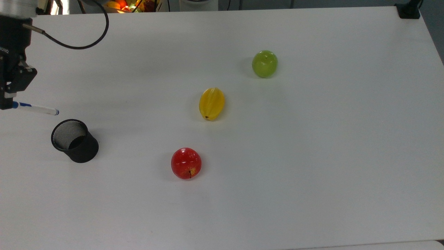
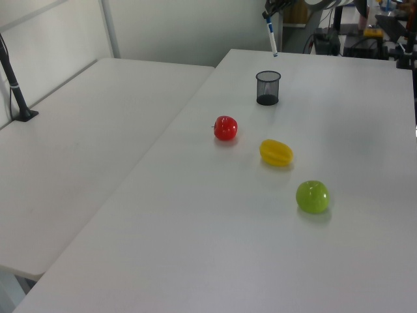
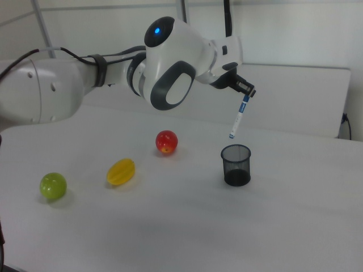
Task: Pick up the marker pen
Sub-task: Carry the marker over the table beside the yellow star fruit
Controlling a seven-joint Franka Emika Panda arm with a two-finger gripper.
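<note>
Gripping the marker pen (image 3: 239, 117) by its upper end, the gripper (image 3: 247, 93) held it in the air above the black mesh cup (image 3: 236, 164), clear of the rim. In the right view, the red apple (image 3: 166, 141) sat at the cup's ten o'clock.

Black mesh cup (image 1: 74, 140) (glossy fruit (image 1: 212, 103))

Black mesh cup (image 1: 75, 140) upright on white counter (image 1: 312, 156), top view's left. Red apple (image 1: 186, 163) near middle. Yellow star fruit (image 1: 212, 103) beyond it. Green apple (image 1: 264, 64) farthest, top view's right. All well apart.
</note>
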